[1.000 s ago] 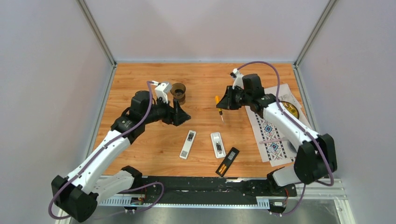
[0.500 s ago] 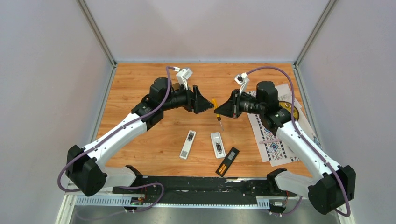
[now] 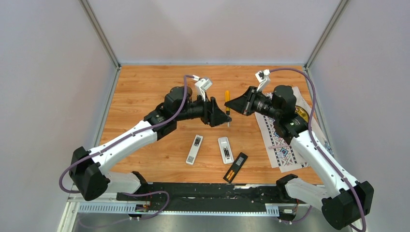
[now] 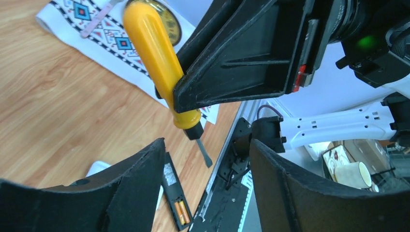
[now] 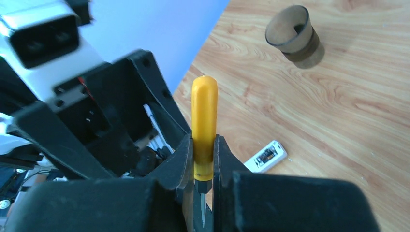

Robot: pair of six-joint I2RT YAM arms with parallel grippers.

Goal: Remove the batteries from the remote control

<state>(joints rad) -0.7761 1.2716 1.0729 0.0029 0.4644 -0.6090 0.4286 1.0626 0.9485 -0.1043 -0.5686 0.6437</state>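
My right gripper (image 3: 231, 103) is shut on the yellow-orange handle of a screwdriver (image 3: 226, 96) and holds it upright above the table, blade down; the handle also shows in the right wrist view (image 5: 204, 121). My left gripper (image 3: 223, 117) is open and empty, its jaws on either side of the space just below the blade (image 4: 205, 155). A black remote (image 3: 235, 167) lies open with two orange batteries (image 4: 180, 212) in it. Two white remotes (image 3: 195, 149) (image 3: 225, 149) lie back up with open compartments.
A brown cup (image 5: 290, 35) stands on the wooden table at the back left, behind my left arm. A patterned cloth (image 3: 280, 140) with a round yellow dish (image 3: 303, 114) lies at the right. The black rail (image 3: 208, 191) runs along the near edge.
My left gripper has swung right to the screwdriver. My right gripper has risen with the screwdriver, which now stands more upright.
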